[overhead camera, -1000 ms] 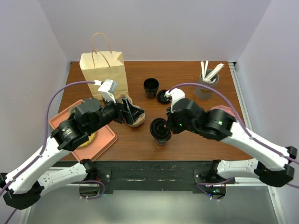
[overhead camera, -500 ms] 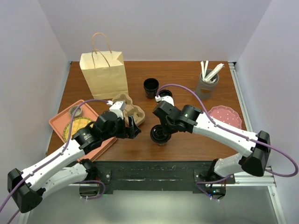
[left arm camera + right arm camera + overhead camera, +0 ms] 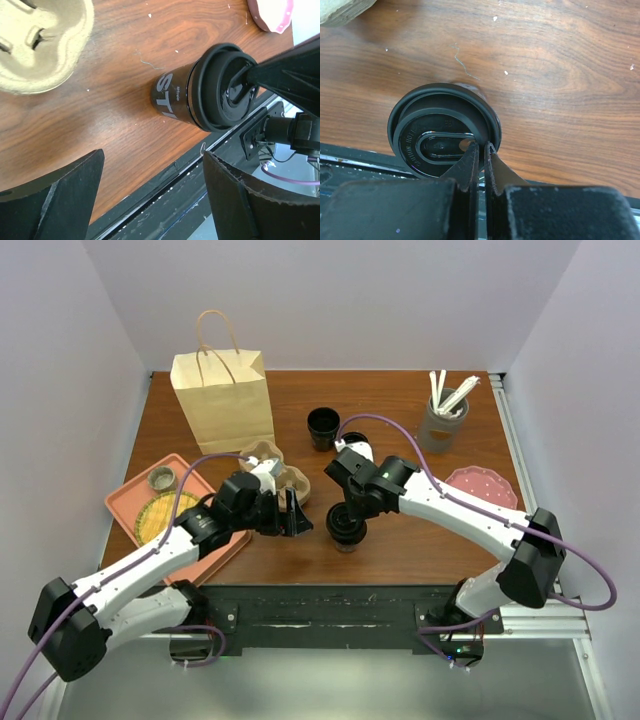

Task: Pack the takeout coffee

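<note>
The takeout coffee (image 3: pixel 345 527), a black cup with a black sip lid (image 3: pixel 442 131), stands upright near the table's front edge. My right gripper (image 3: pixel 481 146) is shut, and its tips rest on the lid's near rim from above. In the top view it sits right over the cup (image 3: pixel 350 508). My left gripper (image 3: pixel 292 516) is open just left of the cup, apart from it. The cup (image 3: pixel 192 92) is beyond its right-hand finger's tip in the left wrist view, with nothing between the two fingers.
A brown paper bag (image 3: pixel 224 400) stands at the back left, with a cardboard cup carrier (image 3: pixel 272 462) in front of it. A lidless black cup (image 3: pixel 322 427), a grey utensil holder (image 3: pixel 443 418), a pink plate (image 3: pixel 482 488) and a salmon tray (image 3: pixel 132 498) also sit on the table.
My left arm has brought its open gripper down beside the cup. My right arm has drawn in, its shut tips coming down onto the lid.
</note>
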